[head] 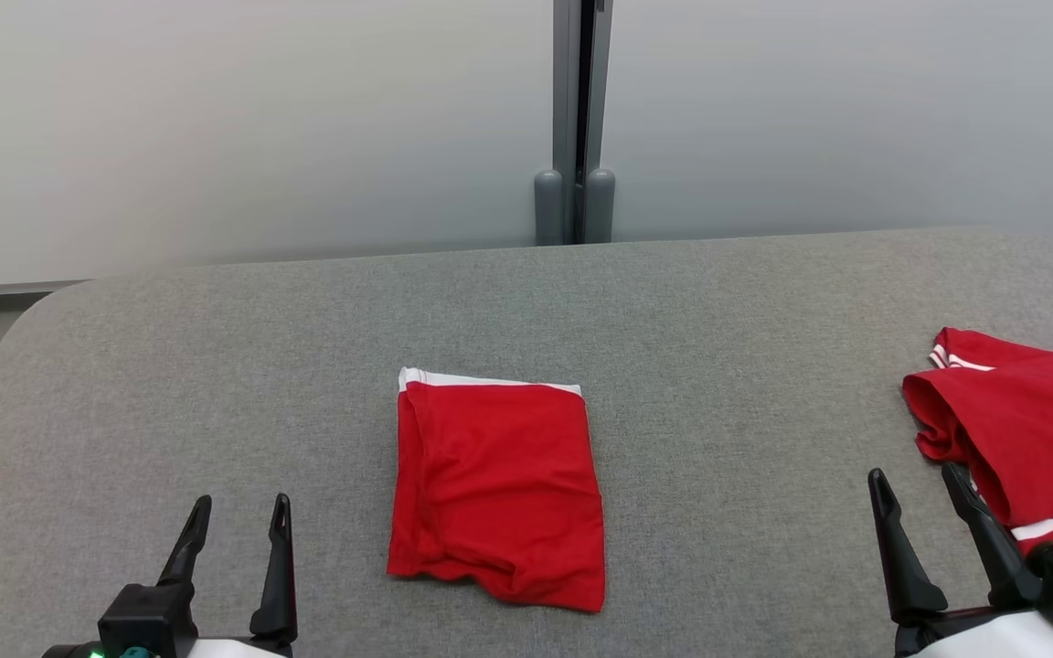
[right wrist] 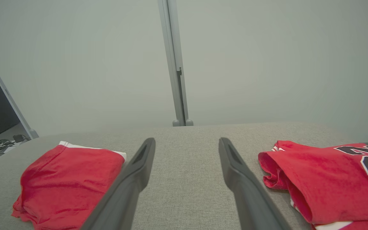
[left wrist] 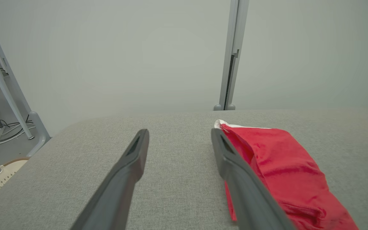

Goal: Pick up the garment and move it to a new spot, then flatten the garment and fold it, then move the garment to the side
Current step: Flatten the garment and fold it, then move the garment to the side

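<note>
A red garment [head: 499, 489] with a white band along its far edge lies folded into a rough square at the middle of the grey padded table [head: 216, 366]. My left gripper [head: 243, 501] hovers open near the front edge, to the left of the garment and apart from it. In the left wrist view the garment [left wrist: 279, 166] sits just right of the open left gripper [left wrist: 180, 131]. My right gripper [head: 913, 473] stands open at the lower right, empty. The right wrist view has the garment [right wrist: 65, 179] left of the open right gripper [right wrist: 187, 140].
A second red jersey [head: 1020, 429] with dark numbers and white trim lies at the table's right edge, just right of my right gripper; it appears as the jersey [right wrist: 324, 172] in the right wrist view. A grey partition wall with a post [head: 574, 119] stands behind the table.
</note>
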Robot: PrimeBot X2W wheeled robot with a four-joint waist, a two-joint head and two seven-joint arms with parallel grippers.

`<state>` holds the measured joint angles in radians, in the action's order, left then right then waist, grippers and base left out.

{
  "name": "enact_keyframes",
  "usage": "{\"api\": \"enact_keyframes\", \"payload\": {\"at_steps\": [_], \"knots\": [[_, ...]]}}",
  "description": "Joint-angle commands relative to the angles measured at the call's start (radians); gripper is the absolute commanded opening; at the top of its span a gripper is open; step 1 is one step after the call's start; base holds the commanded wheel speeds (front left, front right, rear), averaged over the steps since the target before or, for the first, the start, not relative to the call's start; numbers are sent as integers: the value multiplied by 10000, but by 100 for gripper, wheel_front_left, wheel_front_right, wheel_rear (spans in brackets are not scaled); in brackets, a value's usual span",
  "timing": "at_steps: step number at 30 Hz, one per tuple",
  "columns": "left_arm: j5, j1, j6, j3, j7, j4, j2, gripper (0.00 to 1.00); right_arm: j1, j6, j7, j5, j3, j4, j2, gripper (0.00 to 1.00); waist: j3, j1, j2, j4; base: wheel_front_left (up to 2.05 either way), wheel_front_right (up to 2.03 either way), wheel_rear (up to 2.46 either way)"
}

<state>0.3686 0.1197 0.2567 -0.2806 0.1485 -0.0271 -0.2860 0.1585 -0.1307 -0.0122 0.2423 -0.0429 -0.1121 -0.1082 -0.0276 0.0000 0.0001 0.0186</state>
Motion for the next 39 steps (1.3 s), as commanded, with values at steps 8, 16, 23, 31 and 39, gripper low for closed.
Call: {"api": "enact_keyframes", "payload": {"at_steps": [8, 16, 23, 31, 39], "knots": [[27, 35, 52, -46, -10, -23, -88, 100, 0, 1, -94, -163, 81, -38, -15, 100, 29, 0, -1, -2, 0, 0, 0], [-17, -125, 64, -94, 24, 7, -147, 100, -7, 1, -153, -196, 72, -71, -7, 100, 65, 0, -1, 28, 0, 0, 0], [-60, -221, 93, -152, 56, -10, -170, 100, -12, 1, -199, -197, 93, -81, -50, 100, 94, 0, -1, 61, 0, 0, 0], [-88, -475, 17, -278, 35, -12, -176, 100, 16, 1, -241, -241, 184, -22, -43, 100, 207, 0, -1, 406, 0, 0, 0], [-186, -1395, -185, -522, 202, -29, 35, 100, -592, 1, -81, -68, -91, 1058, 41, 100, 928, 0, -1, 1509, 0, 0, 0]]}}
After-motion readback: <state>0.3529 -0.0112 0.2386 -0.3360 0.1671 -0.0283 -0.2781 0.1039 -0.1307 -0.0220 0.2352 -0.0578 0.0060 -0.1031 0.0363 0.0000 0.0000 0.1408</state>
